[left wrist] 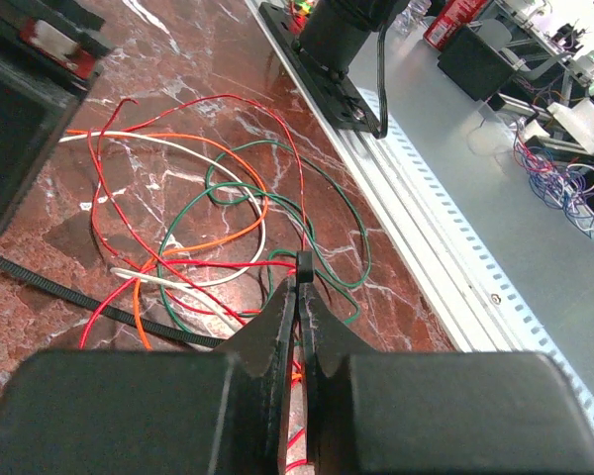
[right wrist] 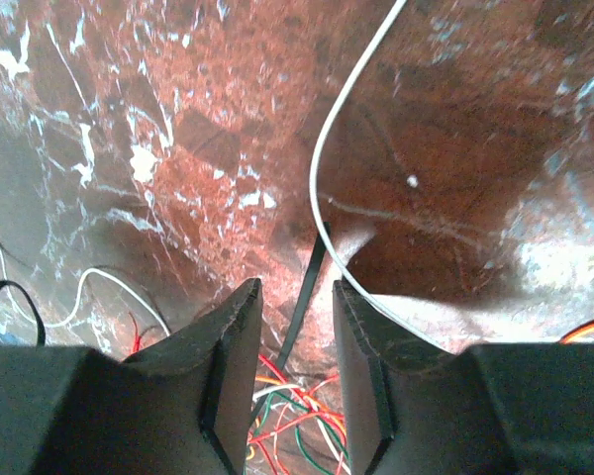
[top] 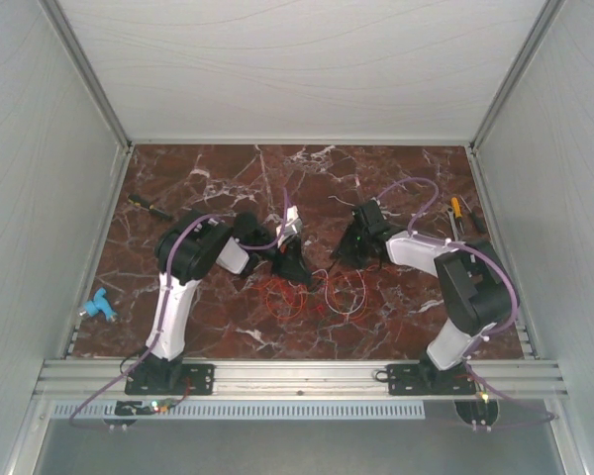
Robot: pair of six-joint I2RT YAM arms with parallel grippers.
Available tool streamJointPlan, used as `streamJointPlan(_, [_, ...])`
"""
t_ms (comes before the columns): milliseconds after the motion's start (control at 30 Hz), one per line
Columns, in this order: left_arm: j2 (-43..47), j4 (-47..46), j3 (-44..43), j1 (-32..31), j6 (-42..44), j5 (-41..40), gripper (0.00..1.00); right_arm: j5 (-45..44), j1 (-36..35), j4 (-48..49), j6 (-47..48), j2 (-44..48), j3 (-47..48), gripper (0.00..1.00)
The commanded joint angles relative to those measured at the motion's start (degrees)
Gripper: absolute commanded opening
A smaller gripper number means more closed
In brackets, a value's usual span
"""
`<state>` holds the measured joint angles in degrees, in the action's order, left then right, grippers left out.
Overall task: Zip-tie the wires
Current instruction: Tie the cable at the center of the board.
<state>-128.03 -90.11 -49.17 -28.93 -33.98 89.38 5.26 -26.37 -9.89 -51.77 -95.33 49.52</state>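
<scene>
The wires (left wrist: 213, 213) lie in loose red, orange, white and green loops on the marble table; from above they show between the two arms (top: 302, 294). My left gripper (left wrist: 299, 287) is shut on the zip tie, whose small black head (left wrist: 303, 265) sticks out at the fingertips; the black strip (left wrist: 89, 300) runs under the loops to the left. My right gripper (right wrist: 295, 289) is open, low over the table, with a black strip of the zip tie (right wrist: 310, 272) passing between its fingers without touching them. A white wire (right wrist: 322, 148) arcs ahead of it. From above, both grippers, left (top: 295, 265) and right (top: 348, 249), face the wires.
A yellow-handled screwdriver (top: 456, 210) lies at the right edge, a dark tool (top: 150, 207) at the far left, a blue piece (top: 98, 306) at the near left. An aluminium rail (top: 297, 376) bounds the near edge. White walls enclose three sides.
</scene>
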Motion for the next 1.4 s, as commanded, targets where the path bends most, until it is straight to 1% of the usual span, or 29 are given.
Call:
streamJointPlan(0, [-1.35, -14.66, -0.14, -0.34, 2.78, 3.68, 0.00, -0.39, 0.97, 4.44, 1.35, -1.35, -0.15, 0.32])
streamJointPlan(200, [-1.44, -14.66, -0.39, -0.34, 2.17, 3.65, 0.00, 0.42, 1.79, 11.71, 0.21, -2.28, -4.84, 0.32])
streamJointPlan(400, [-1.52, -14.66, -0.62, -0.34, 1.72, 3.53, 0.00, 2.13, 2.06, 22.13, -2.35, -0.32, -12.42, 0.32])
streamJointPlan(533, [-1.78, -14.66, -0.84, -0.34, 1.34, 3.45, 0.00, 2.73, 2.08, 29.56, -2.45, 1.05, -17.45, 0.32])
streamJointPlan(667, [-2.00, -14.66, -0.93, -0.34, 1.13, 3.33, 0.00, 4.88, 2.21, 36.01, -2.52, -0.74, -20.11, 0.31])
streamJointPlan(833, [-2.46, -14.66, -1.03, -0.34, 0.80, 3.38, 0.00, 5.39, 2.29, 42.97, -3.30, -3.74, -22.80, 0.26])
streamJointPlan(1000, [-2.82, -14.66, -1.41, -0.33, 0.21, 3.16, 0.00, 4.58, 2.29, 47.71, -2.73, -5.56, -24.30, 0.16])
streamJointPlan(1200, [-3.54, -14.66, -1.97, -0.34, -0.65, 2.84, 0.00, 5.10, 2.38, 55.00, -1.72, -8.09, -26.52, 0.13])
streamJointPlan(1267, [-3.56, -14.66, -1.97, -0.34, -0.97, 2.65, 0.00, 5.51, 2.38, 57.39, -1.44, -8.73, -27.19, 0.14])
streamJointPlan(1367, [-3.55, -14.66, -2.01, -0.34, -1.44, 2.22, 0.00, 6.03, 2.28, 60.55, -1.23, -9.30, -28.21, 0.21])
